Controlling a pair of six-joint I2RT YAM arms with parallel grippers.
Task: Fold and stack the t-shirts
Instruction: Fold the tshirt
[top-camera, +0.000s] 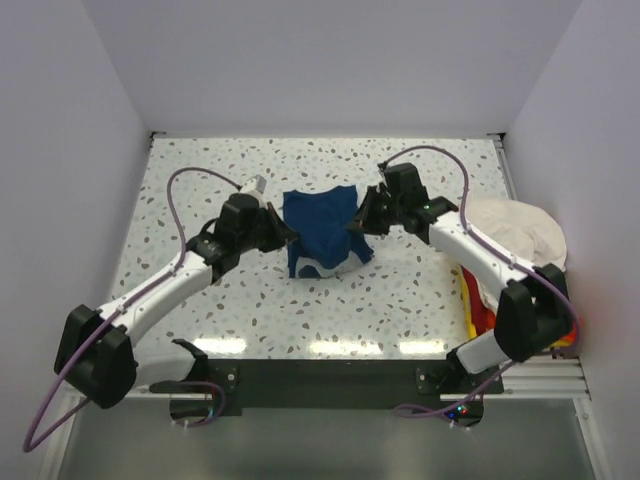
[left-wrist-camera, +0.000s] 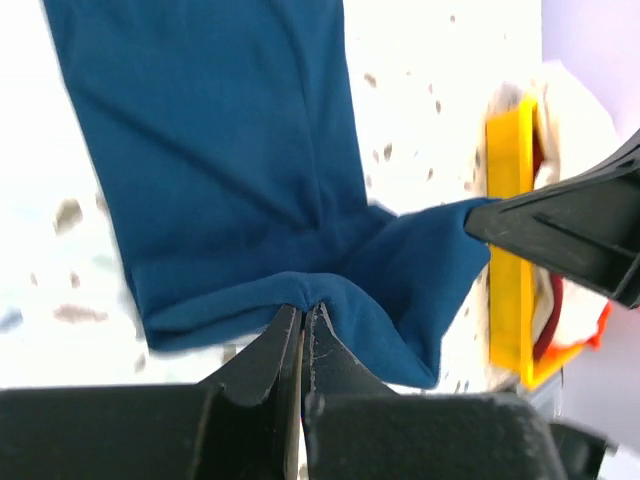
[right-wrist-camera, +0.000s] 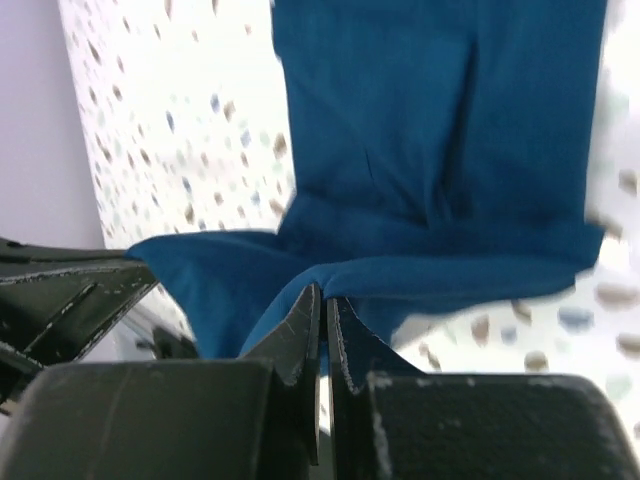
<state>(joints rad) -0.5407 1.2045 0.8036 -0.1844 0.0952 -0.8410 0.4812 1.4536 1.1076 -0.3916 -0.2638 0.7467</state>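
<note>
With the left fingers (left-wrist-camera: 268, 352) and right fingers (right-wrist-camera: 292, 338) each pinched shut on an edge of the soft navy blue cloth t-shirt (top-camera: 322, 230), which lies mid speckled surface (top-camera: 200, 170) between them, uneven pulling could slip either thin hold and bunch the fold.

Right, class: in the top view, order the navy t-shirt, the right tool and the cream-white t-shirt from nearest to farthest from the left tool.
1. navy t-shirt, gripped by the left tool, centre.
2. right tool, gripping the shirt's other edge.
3. cream-white t-shirt, far right edge.
</note>
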